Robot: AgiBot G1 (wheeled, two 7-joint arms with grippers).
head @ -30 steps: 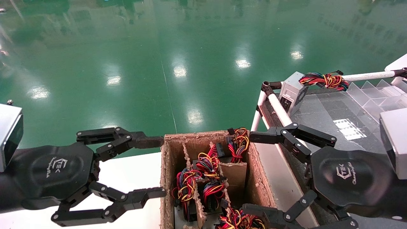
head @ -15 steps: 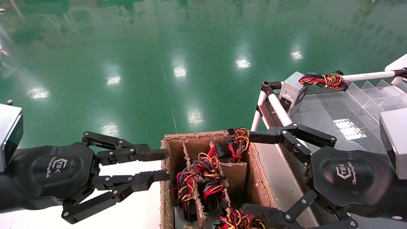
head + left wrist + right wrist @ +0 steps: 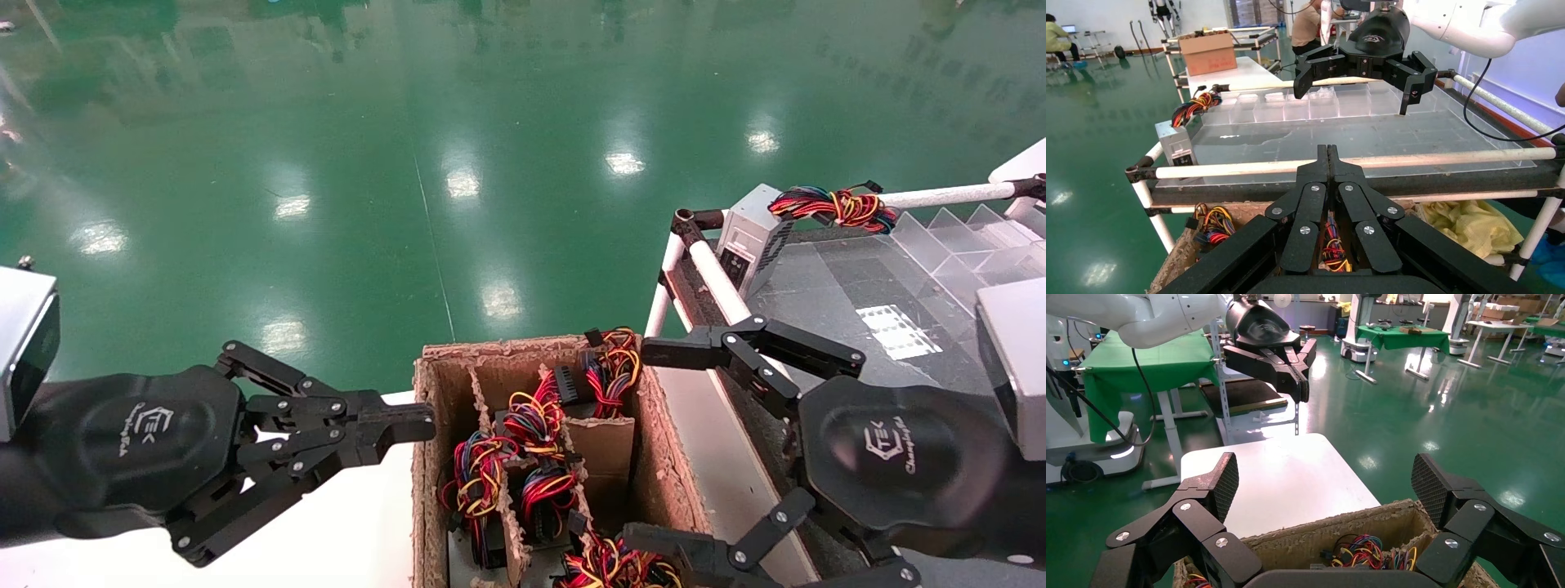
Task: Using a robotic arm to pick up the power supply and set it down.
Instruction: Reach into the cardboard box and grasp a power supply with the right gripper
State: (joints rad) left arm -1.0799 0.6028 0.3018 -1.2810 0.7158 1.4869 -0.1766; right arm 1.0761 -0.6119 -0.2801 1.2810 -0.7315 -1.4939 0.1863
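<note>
The left end effector [image 3: 409, 425] is hovering clenched and empty over the white worktop [image 3: 343, 531], just left of the cardboard box [image 3: 654, 457]. The right end effector [image 3: 654, 445] is hanging released over the box's right side. Both palms are bearing a white "TEK" logo. The power supply [image 3: 748, 237] is resting on the far right rack [image 3: 703, 269], its wires [image 3: 833, 204] on top.

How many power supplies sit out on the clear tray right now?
1: one power supply stands at the tray's far corner by the white rail. More sit in the cardboard box, mostly hidden under their wires, so I can't count those.
</note>
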